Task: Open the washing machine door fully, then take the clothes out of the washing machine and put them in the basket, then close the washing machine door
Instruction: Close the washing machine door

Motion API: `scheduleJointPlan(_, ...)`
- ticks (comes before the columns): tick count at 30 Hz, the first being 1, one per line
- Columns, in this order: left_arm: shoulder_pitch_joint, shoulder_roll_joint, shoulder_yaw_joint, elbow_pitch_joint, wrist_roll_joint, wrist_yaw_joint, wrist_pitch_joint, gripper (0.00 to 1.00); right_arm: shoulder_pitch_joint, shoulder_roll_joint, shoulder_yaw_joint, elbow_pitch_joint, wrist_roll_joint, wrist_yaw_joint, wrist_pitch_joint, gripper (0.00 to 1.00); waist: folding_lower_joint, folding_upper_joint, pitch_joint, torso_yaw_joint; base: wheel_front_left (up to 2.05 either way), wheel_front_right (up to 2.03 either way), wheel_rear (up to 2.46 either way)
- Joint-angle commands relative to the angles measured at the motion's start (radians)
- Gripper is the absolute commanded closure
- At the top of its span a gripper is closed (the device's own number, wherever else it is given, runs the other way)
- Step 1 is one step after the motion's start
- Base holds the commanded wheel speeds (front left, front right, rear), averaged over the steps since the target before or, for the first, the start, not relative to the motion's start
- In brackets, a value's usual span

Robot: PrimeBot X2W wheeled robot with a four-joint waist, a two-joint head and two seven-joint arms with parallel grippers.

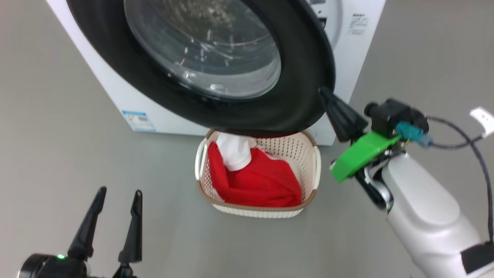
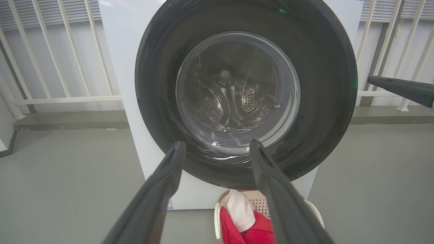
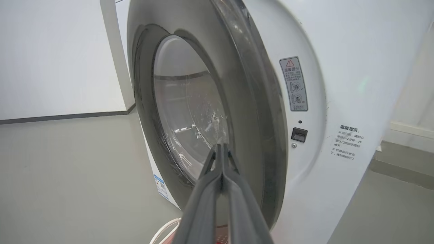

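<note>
— Where is the right gripper [image 1: 322, 92] sitting?

— It is lying with its fingers pressed together, gripping nothing, tips at the free edge of the door [image 1: 208, 54]. Whether they are touching the black rim, I cannot tell.

— Is the door standing off the washer [image 1: 361, 61]?

— Yes, it is hanging ajar. In the right wrist view the rim is standing clear of the white front, and the latch slot [image 3: 299, 134] is lying bare just right of the fingers.

— What room is lying around that gripper?

— Bare floor [image 1: 58, 135] is opening out behind it and to its right. Its own cable [image 1: 469, 144] is looping behind the wrist.

— What is standing in the way?

— The basket [image 1: 293, 148] is sitting below and left of the tips, tucked under the door's low edge, just before the washer. The clothes [image 1: 266, 181], red with a white part, are lying inside it.

— And the left gripper [image 1: 120, 190]?

— It is hovering wide open and empty, well back from the door, pointing at the glass. The basket is lying ahead and to its right, with free floor between. A white railing [image 2: 61, 51] is running behind the washer, on both sides of the fingers.
</note>
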Motion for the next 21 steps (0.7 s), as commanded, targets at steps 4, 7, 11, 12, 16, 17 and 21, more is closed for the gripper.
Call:
scheduleJointPlan(4,-0.061,0.006,0.025,-0.03,-0.008,-0.006,-0.012,0.0,-0.103,-0.004,0.038,0.018,0.013,0.006,-0.006,1.0,0.0,0.0,0.086,0.043,0.0,0.0,0.0)
scheduleJointPlan(7,-0.08,0.006,0.02,-0.03,0.0,-0.006,-0.012,0.0,-0.163,-0.006,0.046,0.048,0.029,0.006,-0.006,1.0,0.0,0.0,0.114,0.047,0.0,0.0,0.0)
scheduleJointPlan(11,-0.113,0.009,0.01,-0.032,0.003,-0.006,-0.012,0.0,-0.247,-0.009,0.054,0.083,0.039,0.006,-0.006,1.0,0.0,0.0,0.152,0.051,0.0,0.0,0.0)
scheduleJointPlan(12,-0.122,0.009,0.008,-0.033,0.003,-0.006,-0.012,0.0,-0.267,-0.011,0.052,0.091,0.039,0.006,-0.006,1.0,0.0,0.0,0.161,0.052,0.0,0.0,0.0)
scheduleJointPlan(16,-0.148,0.014,-0.006,-0.034,0.003,-0.006,-0.012,0.0,-0.34,-0.015,0.042,0.12,0.036,0.006,-0.006,1.0,0.0,0.0,0.195,0.056,0.0,0.0,0.0)
scheduleJointPlan(17,-0.154,0.015,-0.01,-0.034,0.003,-0.006,-0.012,0.0,-0.356,-0.017,0.039,0.128,0.034,0.006,-0.006,1.0,0.0,0.0,0.202,0.057,0.0,0.0,0.0)
scheduleJointPlan(21,-0.17,0.016,-0.021,-0.033,0.002,-0.007,-0.012,0.0,-0.405,-0.022,0.031,0.158,0.032,0.006,-0.006,1.0,0.0,0.0,0.224,0.063,0.0,0.0,0.0)
